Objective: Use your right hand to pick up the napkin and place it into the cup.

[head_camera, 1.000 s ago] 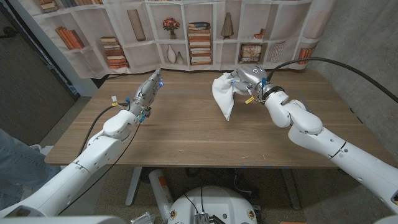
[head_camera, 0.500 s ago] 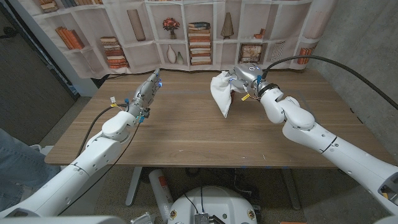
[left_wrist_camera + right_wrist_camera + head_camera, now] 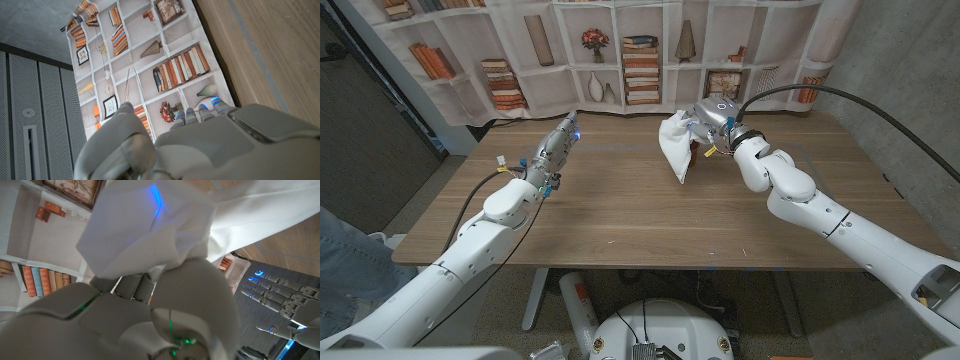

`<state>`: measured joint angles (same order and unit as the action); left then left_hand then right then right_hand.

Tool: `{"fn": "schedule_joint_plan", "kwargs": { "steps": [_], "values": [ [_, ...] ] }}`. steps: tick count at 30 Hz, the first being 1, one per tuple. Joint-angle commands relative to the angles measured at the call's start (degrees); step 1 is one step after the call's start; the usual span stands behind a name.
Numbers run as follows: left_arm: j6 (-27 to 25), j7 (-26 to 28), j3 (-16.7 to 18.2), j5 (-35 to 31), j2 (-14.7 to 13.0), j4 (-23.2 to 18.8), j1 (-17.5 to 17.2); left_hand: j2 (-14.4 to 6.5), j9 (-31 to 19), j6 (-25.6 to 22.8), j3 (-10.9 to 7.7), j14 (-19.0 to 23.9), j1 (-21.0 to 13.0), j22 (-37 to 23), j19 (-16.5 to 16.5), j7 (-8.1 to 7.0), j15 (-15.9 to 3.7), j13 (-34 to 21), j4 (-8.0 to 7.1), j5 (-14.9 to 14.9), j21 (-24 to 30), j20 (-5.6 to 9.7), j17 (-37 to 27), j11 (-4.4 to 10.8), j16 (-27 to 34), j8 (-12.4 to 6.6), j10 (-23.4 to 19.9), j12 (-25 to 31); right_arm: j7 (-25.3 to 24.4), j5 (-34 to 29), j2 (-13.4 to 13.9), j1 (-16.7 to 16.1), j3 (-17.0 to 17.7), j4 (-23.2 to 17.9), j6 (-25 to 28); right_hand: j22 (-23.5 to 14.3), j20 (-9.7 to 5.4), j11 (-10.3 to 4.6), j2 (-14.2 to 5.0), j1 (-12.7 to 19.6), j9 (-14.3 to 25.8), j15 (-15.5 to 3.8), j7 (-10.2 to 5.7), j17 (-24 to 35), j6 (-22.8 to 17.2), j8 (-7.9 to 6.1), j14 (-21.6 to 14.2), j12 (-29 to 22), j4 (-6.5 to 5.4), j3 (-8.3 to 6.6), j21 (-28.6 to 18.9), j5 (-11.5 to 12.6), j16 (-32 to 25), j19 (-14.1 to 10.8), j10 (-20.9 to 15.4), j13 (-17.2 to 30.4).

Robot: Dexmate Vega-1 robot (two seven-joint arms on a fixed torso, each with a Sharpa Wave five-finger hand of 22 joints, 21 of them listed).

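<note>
Toward the back of the wooden bench, right of its middle, the right hand holds the white napkin up off the surface, its fingers closed on the bunched upper part while the rest of the cloth hangs down to a point just above the wood. From the right wrist view the napkin billows over the right hand, gathered where the fingers clasp it, and a blue glow shows through the fabric. Well apart on the other side, the left hand stands near the far edge with its fingers stretched out straight toward the bookshelf backdrop, holding nothing; the left wrist view shows the back of the left hand pointed at that same printed backdrop.
</note>
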<state>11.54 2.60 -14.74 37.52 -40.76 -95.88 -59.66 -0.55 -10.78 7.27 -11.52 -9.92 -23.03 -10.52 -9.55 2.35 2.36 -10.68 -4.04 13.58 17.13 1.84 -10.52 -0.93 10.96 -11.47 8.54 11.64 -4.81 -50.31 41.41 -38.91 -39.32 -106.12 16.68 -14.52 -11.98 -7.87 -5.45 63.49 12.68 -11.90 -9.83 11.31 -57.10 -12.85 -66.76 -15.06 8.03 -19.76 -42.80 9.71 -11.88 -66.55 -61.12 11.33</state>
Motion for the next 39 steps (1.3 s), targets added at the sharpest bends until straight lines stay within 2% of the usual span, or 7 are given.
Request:
{"fn": "schedule_joint_plan", "kwargs": {
  "steps": [1, 12, 18, 24, 39],
  "values": [
    [-0.79, -0.05, -0.25, -0.15, -0.23, 0.12, 0.36, -0.52, -0.18, 0.27, 0.31, -1.28, -0.14, -0.18, -4.38, 0.14, 0.4, -0.14, 0.1, -0.2, -0.2, -0.25, -0.2, -0.04, -0.02, 0.05, 0.18, 0.1, 0.73, 1.42, -1.84, 3.32, -1.76, 4.28, 0.64, -0.01, -0.97, -1.5, -1.19, 0.8, 0.08, -1.21, -0.37, 0.18, -0.33, 0.16, -1.59, -0.1, -0.14, -0.27, -0.4, 0.19, -0.02, 1.05, -1.76, 0.09],
    [-1.65, 0.5, 0.04, -0.22, -0.84, -0.59, 0.09, -0.54, -0.18, 0.25, 0.36, -1.29, -0.19, -0.19, -4.4, 0.17, 0.38, -0.14, 0.14, -0.21, -0.31, -0.27, -0.2, -0.08, -0.02, 0.04, 0.23, 0.08, 0.26, 1.94, -3.04, 6.4, -3.65, 8.5, 1.33, 0.09, -0.94, -1.5, -1.26, 0.8, 0.11, -1.28, -0.39, 0.19, -0.5, 0.23, -1.46, 0.08, -0.12, -0.34, -0.8, 0.19, -0.02, 1.32, -2.03, 0.15],
    [-1.79, 0.55, 0.03, -0.29, -0.9, -0.63, 0.14, -0.55, -0.18, 0.28, 0.39, -1.31, -0.23, -0.19, -4.39, 0.18, 0.42, -0.14, 0.16, -0.21, -0.37, -0.27, -0.2, -0.07, -0.03, 0.05, 0.24, 0.07, 1.16, 1.97, -3.28, 7.84, -4.81, 9.85, 1.88, 0.15, -0.93, -1.9, -1.31, 0.79, 0.13, -1.26, -0.4, 0.21, -0.62, 0.23, -1.46, 0.13, -0.12, -0.37, -0.95, 0.19, -0.05, 1.46, -2.17, 0.17],
    [-1.71, 0.29, -0.18, -0.23, -0.64, -0.06, 0.42, -0.56, -0.18, 0.33, 0.42, -1.41, -0.28, -0.19, -4.4, 0.12, 0.43, -0.14, 0.19, -0.21, -0.45, -0.27, -0.2, -0.13, -0.07, 0.07, 0.3, 0.05, 1.95, 1.5, -3.87, 9.47, -6.5, 11.61, 1.83, 0.22, -0.93, -1.48, -1.33, 0.79, 0.14, -1.29, -0.48, 0.22, -0.74, 0.24, -1.42, 0.26, -0.11, -0.4, -1.12, 0.19, -0.07, 1.58, -2.14, 0.19],
    [-1.28, 0.36, -0.07, 0.03, -0.39, 0.57, -0.03, -0.61, -0.18, 0.3, 0.47, -1.44, -0.44, -0.19, -4.36, 0.15, 0.54, -0.14, 0.3, -0.23, -0.61, -0.18, -0.19, -0.05, -0.08, 0.05, 0.3, 0.06, 4.07, 0.73, -5.16, 12.2, -9.8, 15.37, 1.88, 0.41, -0.94, -1.59, -1.3, 0.83, 0.16, -1.29, -0.52, 0.26, -0.95, 0.32, -1.43, 0.48, -0.02, -0.46, -1.59, 0.21, -0.14, 1.86, -2.34, 0.23]
  ]
}}
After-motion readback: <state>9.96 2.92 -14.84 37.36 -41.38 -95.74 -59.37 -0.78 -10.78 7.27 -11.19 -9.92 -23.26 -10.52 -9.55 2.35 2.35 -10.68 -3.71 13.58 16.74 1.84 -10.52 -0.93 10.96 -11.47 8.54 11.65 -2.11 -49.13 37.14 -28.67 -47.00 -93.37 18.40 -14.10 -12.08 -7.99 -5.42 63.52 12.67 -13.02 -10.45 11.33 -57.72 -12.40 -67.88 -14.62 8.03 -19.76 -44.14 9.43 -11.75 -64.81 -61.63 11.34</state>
